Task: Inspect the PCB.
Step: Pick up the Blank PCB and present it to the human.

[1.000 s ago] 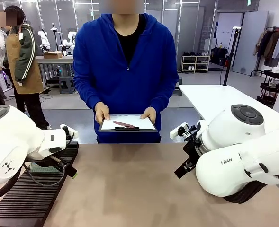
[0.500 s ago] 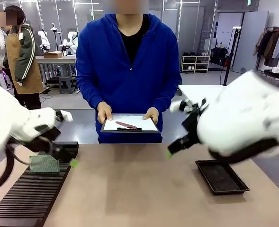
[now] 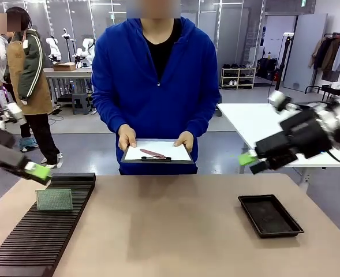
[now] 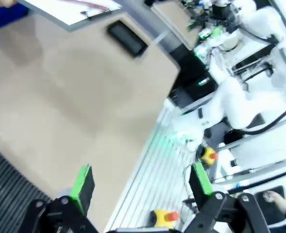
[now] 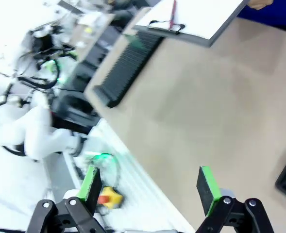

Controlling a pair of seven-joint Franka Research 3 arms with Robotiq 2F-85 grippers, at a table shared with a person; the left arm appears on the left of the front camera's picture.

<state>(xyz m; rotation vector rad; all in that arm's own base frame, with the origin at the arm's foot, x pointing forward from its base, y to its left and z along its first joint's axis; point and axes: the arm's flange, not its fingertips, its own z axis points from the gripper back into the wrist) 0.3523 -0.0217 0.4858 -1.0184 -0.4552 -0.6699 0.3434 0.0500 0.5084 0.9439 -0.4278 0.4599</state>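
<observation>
Presently retracting: PCB (image 3: 54,199) untouched, propped on rack (image 3: 19,248). Left gripper (image 4: 140,175), right gripper (image 5: 148,177) spread, empty. Next, likely: draw both arms back, out of view.

Wide-spread left gripper (image 4: 142,179); right gripper (image 5: 149,187) likewise

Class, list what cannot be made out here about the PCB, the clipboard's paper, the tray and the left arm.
- PCB, front view: too small to tell parts or faults on its face.
- Clipboard paper, front view: any writing is too small to read.
- Black tray, front view: too dark to tell whether anything lies in it.
- Left gripper, front view: motion-blurred; its arm is cut off by the left edge.
</observation>
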